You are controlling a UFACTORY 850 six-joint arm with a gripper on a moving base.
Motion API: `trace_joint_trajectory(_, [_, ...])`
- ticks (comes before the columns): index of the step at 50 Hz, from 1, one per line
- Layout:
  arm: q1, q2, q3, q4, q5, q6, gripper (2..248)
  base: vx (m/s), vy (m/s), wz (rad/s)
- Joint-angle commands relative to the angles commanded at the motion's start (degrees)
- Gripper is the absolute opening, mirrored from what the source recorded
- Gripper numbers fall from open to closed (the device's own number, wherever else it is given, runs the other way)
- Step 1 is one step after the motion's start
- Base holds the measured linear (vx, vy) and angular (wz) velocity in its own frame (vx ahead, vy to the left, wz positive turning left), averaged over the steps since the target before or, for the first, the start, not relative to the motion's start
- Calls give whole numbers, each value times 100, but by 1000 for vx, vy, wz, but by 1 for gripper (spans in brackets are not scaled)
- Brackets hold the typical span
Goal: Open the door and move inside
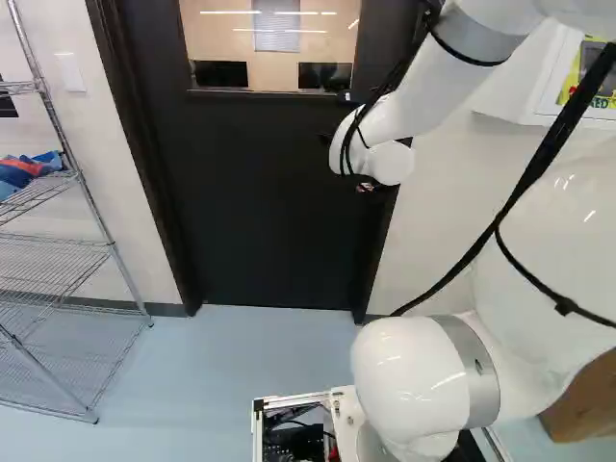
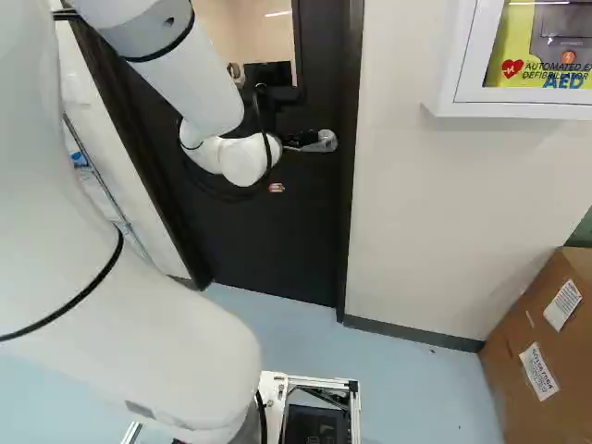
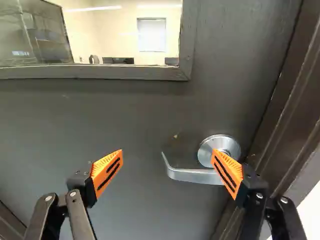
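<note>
In the right base view my gripper (image 2: 300, 140) is partly hidden by the wrist, close to the silver door handle (image 2: 324, 141). The dark door (image 1: 269, 192) stands shut in its frame. Seen from the wrist, the gripper (image 3: 167, 156) is wide open, its orange pads apart. The handle's lever (image 3: 192, 175) lies ahead, its free end in the gap between the fingers. One pad (image 3: 228, 172) overlaps the lever near its round base; I cannot tell whether they touch. The other pad (image 3: 106, 171) stands well away from the lever.
A wire shelf rack (image 1: 58, 260) stands left of the door. On the wall to the door's right hangs a white AED cabinet (image 2: 453, 104). A cardboard box (image 2: 546, 342) sits on the floor below it. The door frame (image 3: 292, 110) runs beside the handle.
</note>
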Motion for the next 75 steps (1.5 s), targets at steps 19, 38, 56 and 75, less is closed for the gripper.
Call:
trace_joint_trajectory(19, [7,-341,-93,0,0,0,247,0,0,0])
trace_joint_trajectory(38, [10,-612,-109,0,0,0,247,0,0,0])
trace_joint_trajectory(56, [10,-815,-72,0,0,0,247,0,0,0])
trace_joint_trajectory(75, [10,-1044,-50,0,0,0,247,0,0,0])
